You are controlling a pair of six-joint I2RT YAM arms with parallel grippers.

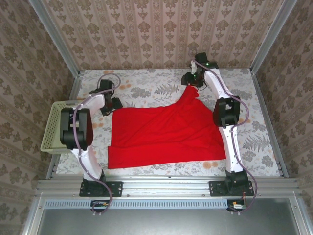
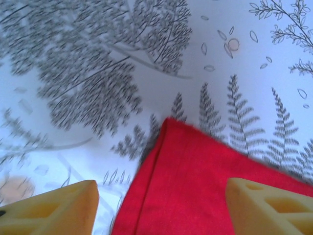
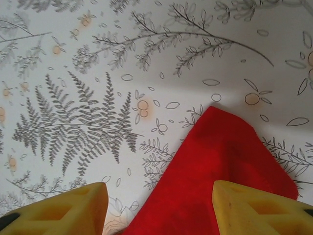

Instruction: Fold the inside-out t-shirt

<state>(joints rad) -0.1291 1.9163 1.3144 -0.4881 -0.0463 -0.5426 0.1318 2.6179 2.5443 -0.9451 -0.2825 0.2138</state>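
The near side is folded in — the rest of the inside-out t-shirt (image 1: 166, 134) is spread out; left jaws and right jaws are parted, empty.

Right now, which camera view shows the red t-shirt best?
The top external view: the whole t-shirt lies on the table there. Each wrist view gives one red corner of it, close up.

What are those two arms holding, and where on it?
Nothing is gripped. The plain red cloth t-shirt lies on the table; the left arm's fingers and the right arm's fingers stand open, each astride one corner.
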